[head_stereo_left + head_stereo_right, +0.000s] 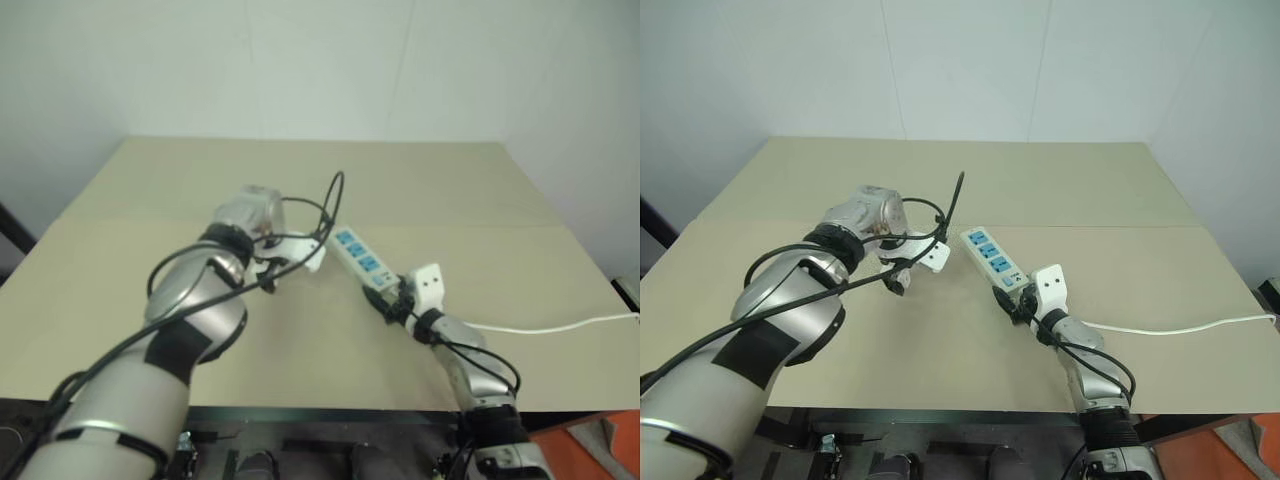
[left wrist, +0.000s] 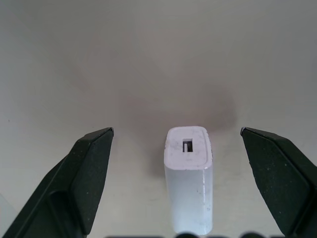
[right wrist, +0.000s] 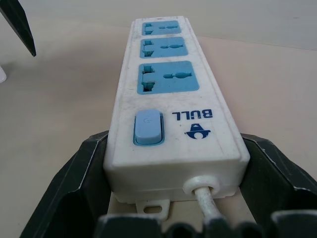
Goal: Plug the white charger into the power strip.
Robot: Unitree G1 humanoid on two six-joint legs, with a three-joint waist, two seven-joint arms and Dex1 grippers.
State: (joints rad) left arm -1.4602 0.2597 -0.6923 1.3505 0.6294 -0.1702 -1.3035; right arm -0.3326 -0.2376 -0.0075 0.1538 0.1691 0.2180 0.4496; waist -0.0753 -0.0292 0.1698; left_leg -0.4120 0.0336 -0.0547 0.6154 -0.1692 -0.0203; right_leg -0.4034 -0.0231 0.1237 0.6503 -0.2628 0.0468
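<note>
While the left tool (image 2: 176, 144) points down with its fingers (image 2: 91, 168) spread wide, the white charger (image 2: 188, 173) stands on the beige worktop (image 1: 150, 210) between them, touching neither. Over on the right, the right tool (image 3: 173, 198) pinches the near end of the power strip (image 3: 166, 89), where the switch and cable (image 1: 560, 326) sit. That strip lies just right of the charger.

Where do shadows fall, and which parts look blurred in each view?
Left wrist view: a soft dark shadow spreads on the beige table around the small white rounded plastic charger, which is sharp. Right wrist view: the long white plastic power strip is crisp near its blue switch, softer at the far socket.
</note>
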